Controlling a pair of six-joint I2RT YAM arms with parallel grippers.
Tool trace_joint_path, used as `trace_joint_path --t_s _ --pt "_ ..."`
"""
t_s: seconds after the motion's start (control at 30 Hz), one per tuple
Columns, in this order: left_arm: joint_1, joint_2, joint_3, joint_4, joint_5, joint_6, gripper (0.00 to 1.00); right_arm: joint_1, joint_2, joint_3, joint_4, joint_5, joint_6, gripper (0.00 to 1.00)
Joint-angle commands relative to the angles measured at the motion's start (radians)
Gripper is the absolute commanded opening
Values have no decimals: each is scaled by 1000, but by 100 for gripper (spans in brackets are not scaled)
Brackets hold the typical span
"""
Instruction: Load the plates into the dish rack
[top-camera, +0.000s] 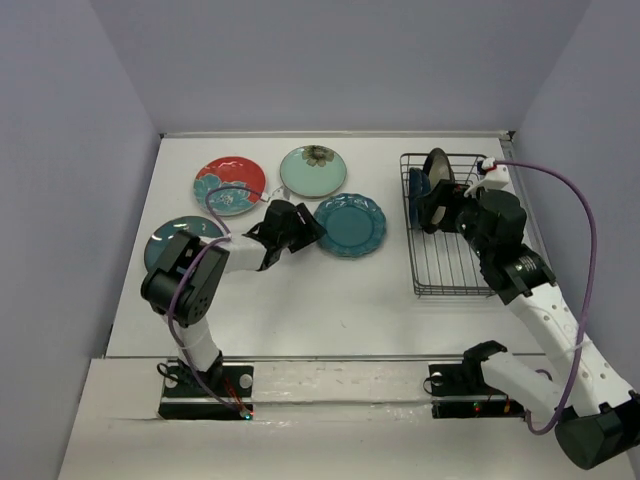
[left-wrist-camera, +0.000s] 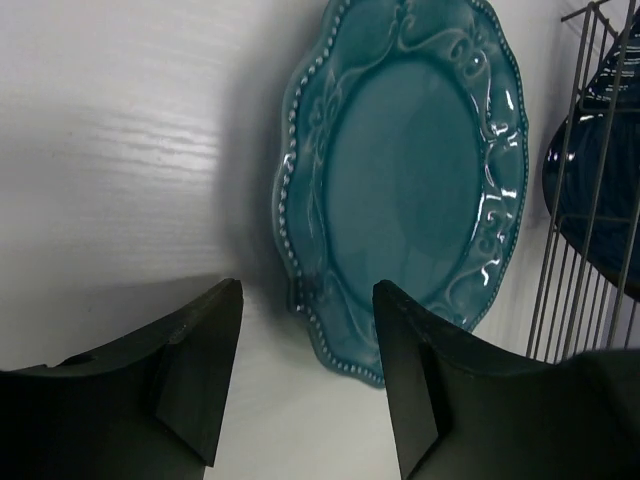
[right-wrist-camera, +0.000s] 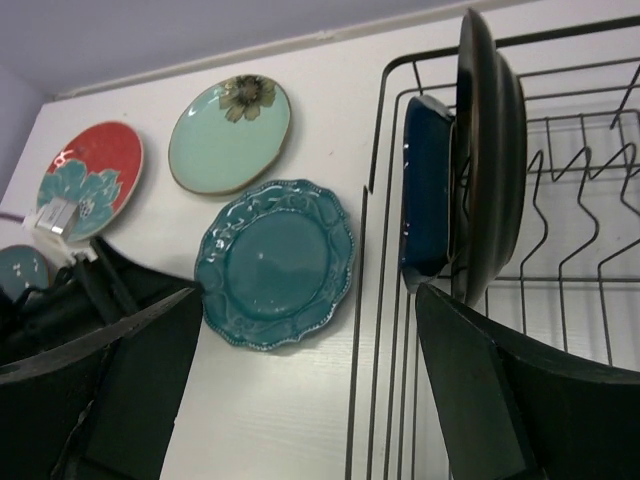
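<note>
Two plates (right-wrist-camera: 488, 150) upright in dish rack (top-camera: 447, 270), far end; four flat on tabletop (top-camera: 330, 300) left of rack. Left hand (left-wrist-camera: 305, 300) closing at scalloped plate (top-camera: 350, 224) rim, the one nearest rack, tabletop strip between. Right hand (right-wrist-camera: 308, 295) released over rack's left edge.

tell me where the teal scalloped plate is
In the top view the teal scalloped plate lies flat on the table, just beyond the left fingers, left of the dish rack and nearer than the pale mint plate.
</note>
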Motion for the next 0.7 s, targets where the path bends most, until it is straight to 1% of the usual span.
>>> trace_joint_path --t_s 0.0,0.03,0.13,0.2,0.23,0.3,0.37,0.4,0.43,0.5,0.57,0.6,0.67 --pt "1 89 92 126 -12 -29 64 0 -23 -19 43 -87 25 92" --pt "4 127 100 131 -13 -37 61 0 -27 -20 47 -90 26 92" --pt "9 176 102 178 -24 -71 58 0 -33 -29 54 -96 29 92" --pt "9 207 100 216 -36 -94 53 0 -38 -29 55 -98 29 92" --pt "9 218 97 232 -37 -103 48 0 -41 -31 58 -94 29 92" --pt "10 238 74 304 -36 -131 42 0 -44 -32 60 -102 35 92" --pt "11 247 53 353 -55 -148 23 0 -49 -37 64 -114 55 91" --pt "12 252 40 405 -56 -157 13 0 -50 -42 70 -133 63 90" --pt "12 249 8 436 -58 -164 6 0 -53 -48 78 -145 69 90" --pt "12 232 -32 509 -55 -183 6 0 -60 -65 89 -153 80 89" --pt "12 180 -114 549 -56 -175 6 0 -63 -56 69 -153 71 89" --pt "12 154 -115 556 -58 -171 6 0 -64 -48 63 -166 69 90" --pt "12 56 -183 572 -61 -166 6 0 -66 -31 58 -206 71 90"
